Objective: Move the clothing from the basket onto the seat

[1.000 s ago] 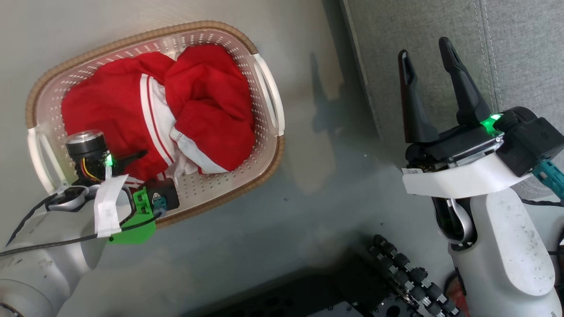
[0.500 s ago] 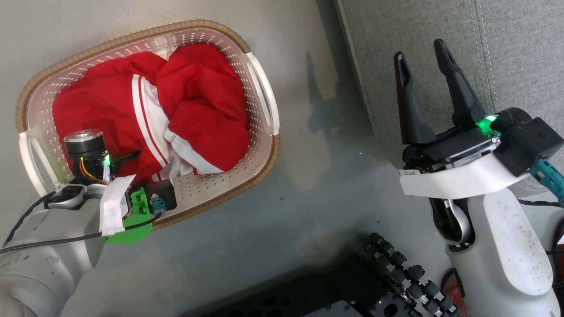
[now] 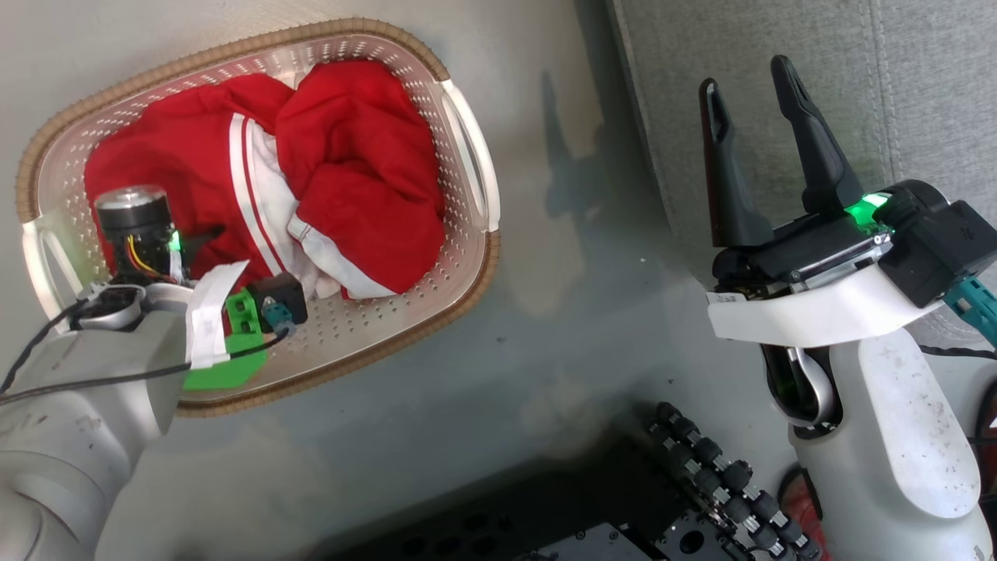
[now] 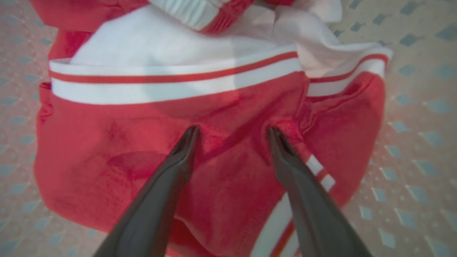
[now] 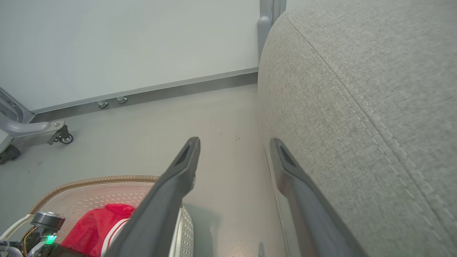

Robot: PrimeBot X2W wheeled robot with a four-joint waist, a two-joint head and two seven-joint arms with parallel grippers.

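The cream perforated basket (image 3: pixel 374 331) with a brown rim lies on the floor at the left. The clothing (image 3: pixel 350 179) fills it: crumpled red fabric with white stripe trim. My left gripper (image 4: pixel 234 130) is open and points down into the basket, both fingertips (image 4: pixel 192 134) just above the red clothing (image 4: pixel 117 150). My right gripper (image 3: pixel 745 78) is open and empty, raised beside the front edge of the grey seat (image 3: pixel 927 78). In the right wrist view, the right gripper (image 5: pixel 234 141) hangs between the floor and the seat (image 5: pixel 357 107).
Grey floor (image 3: pixel 561 327) separates the basket from the seat. My dark base with a black cable chain (image 3: pixel 716 475) sits at the bottom. In the right wrist view there is a pale wall with a metal baseboard (image 5: pixel 178 89) and a wheeled grey leg (image 5: pixel 39 130).
The head view has shifted a little. My left wrist has edged slightly further over the clothing in the basket. The right gripper holds its open pose.
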